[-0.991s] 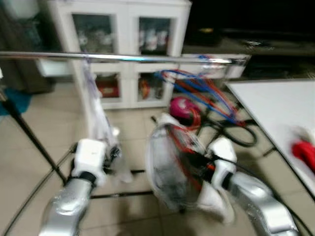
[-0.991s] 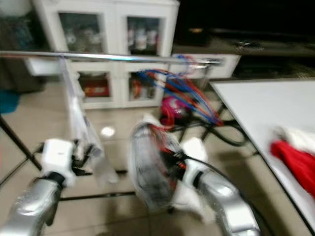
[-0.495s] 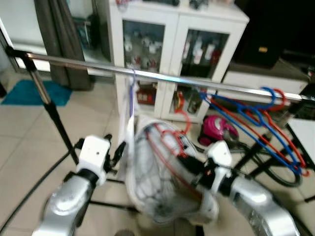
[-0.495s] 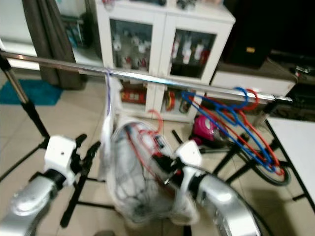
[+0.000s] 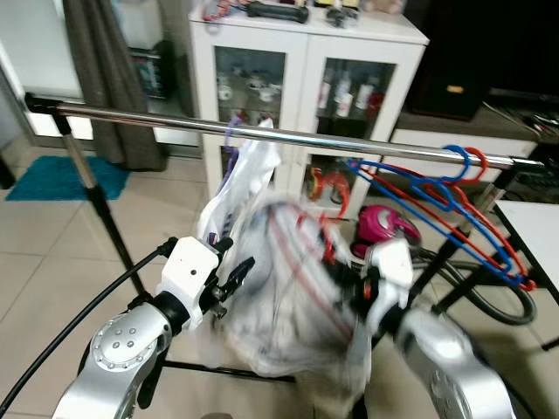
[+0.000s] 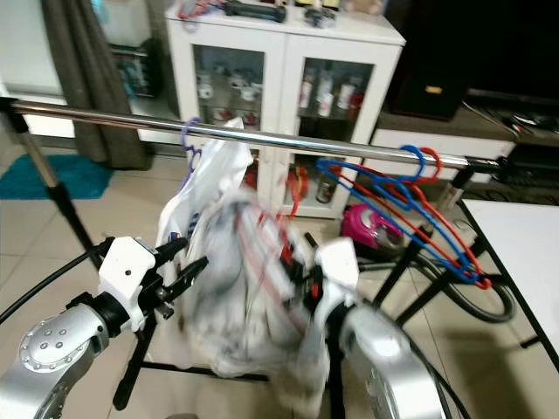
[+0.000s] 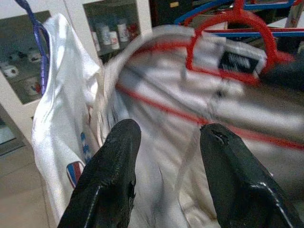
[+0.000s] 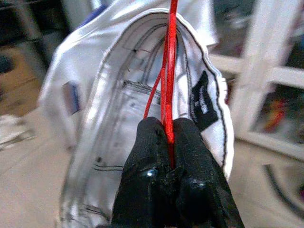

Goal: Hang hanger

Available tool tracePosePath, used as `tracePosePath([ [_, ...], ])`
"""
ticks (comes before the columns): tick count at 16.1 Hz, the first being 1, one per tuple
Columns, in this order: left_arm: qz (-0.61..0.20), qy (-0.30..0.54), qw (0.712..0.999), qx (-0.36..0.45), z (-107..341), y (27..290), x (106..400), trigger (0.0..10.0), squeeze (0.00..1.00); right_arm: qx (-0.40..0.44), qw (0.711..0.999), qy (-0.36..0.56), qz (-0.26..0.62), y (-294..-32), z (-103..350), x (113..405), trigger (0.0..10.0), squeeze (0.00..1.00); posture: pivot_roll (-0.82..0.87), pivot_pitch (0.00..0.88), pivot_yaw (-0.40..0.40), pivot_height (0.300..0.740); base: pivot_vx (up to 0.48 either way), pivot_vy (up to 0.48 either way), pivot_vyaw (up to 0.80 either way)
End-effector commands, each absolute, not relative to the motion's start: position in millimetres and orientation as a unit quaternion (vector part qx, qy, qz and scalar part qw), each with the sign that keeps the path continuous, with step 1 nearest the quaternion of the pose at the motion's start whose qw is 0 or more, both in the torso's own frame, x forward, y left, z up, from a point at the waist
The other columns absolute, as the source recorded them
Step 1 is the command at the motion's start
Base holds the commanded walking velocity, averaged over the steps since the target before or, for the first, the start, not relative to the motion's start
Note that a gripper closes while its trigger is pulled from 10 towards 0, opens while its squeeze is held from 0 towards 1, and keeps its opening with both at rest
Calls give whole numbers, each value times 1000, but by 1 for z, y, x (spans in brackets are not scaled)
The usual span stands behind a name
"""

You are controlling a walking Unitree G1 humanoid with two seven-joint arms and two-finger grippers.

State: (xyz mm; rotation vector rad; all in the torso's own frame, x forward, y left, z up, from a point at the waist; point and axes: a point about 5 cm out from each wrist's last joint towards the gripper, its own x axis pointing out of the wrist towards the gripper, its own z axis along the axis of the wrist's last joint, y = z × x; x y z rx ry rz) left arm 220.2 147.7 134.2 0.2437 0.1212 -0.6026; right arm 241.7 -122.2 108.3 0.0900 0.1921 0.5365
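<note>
here, right hand clamped on red hanger

We stand on a floor of pale beige square tiles. Ahead is a white cabinet with two glass doors; small bottles and jars sit on its shelves, and dark objects lie along its top. To its left a grey-brown curtain hangs down to the floor, with a teal rug lying beside it. A dark, shadowed area lies to the right of the cabinet. On the floor nearby rests a pink round vacuum cleaner with a thick black hose. The corner of a white table shows at the far right.
</note>
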Motion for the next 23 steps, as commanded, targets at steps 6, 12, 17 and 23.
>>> tracePosePath([
  [6, -346, 62, 932, 94, 140, 140, 215, 10000, 0, 17, 981, 66, 182, -117, 150, 288, 10000, 0, 187, 0, -35, 740, 0, 0, 0],
  [12, -361, 76, 924, 106, 138, 140, 214, 10000, 0, 34, 964, 151, 214, -100, 135, 289, 10000, 0, 193, 0, -27, 740, 0, 0, 0],
  [17, -360, 74, 924, 109, 138, 140, 217, 10000, 0, 57, 969, 49, 236, -104, 152, 273, 10000, 0, 187, 0, -20, 740, 0, 0, 0],
  [23, -374, 65, 918, 113, 144, 136, 223, 10000, 0, 3, 987, 131, 91, -122, 139, 322, 10000, 0, 195, 0, -14, 740, 0, 0, 0],
])
